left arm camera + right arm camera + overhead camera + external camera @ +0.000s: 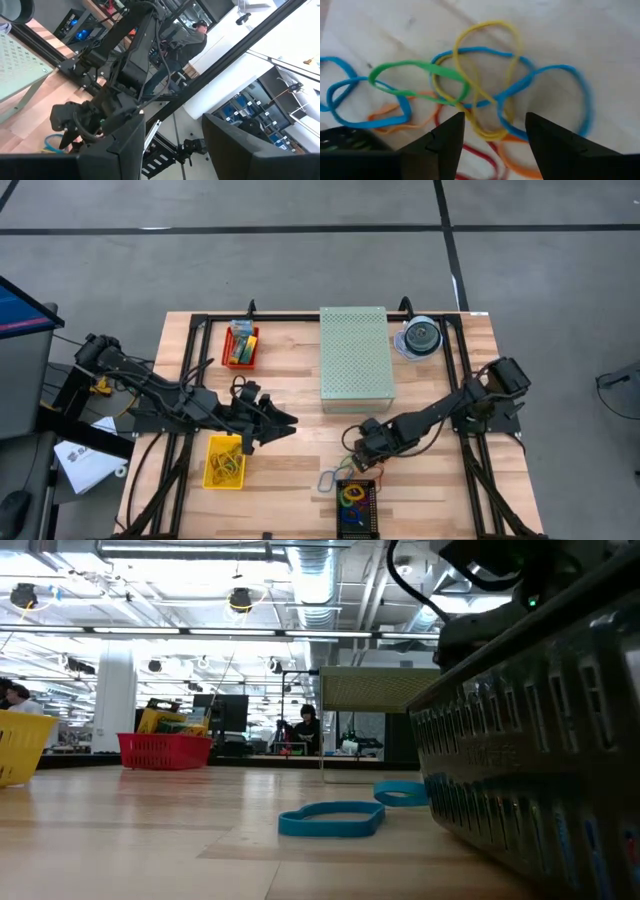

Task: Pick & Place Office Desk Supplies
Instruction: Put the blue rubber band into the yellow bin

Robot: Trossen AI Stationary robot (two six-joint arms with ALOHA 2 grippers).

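A tangle of rubber bands in yellow, blue, green, orange and red lies flat on the wooden table, near its front middle. My right gripper is open and points down at it, one finger on each side of the yellow loop; in the high view the gripper is just beyond the black tray. More bands lie in that tray, and a blue loop lies on the table beside it. My left gripper waits half open above the table, by the yellow basket. Crayon boxes sit in a red basket.
The pale green perforated box stands in the middle of the table's far half, with the clear round disc case to its right. The red basket is at the far left. Black frame rails run along both sides. People show in the room behind.
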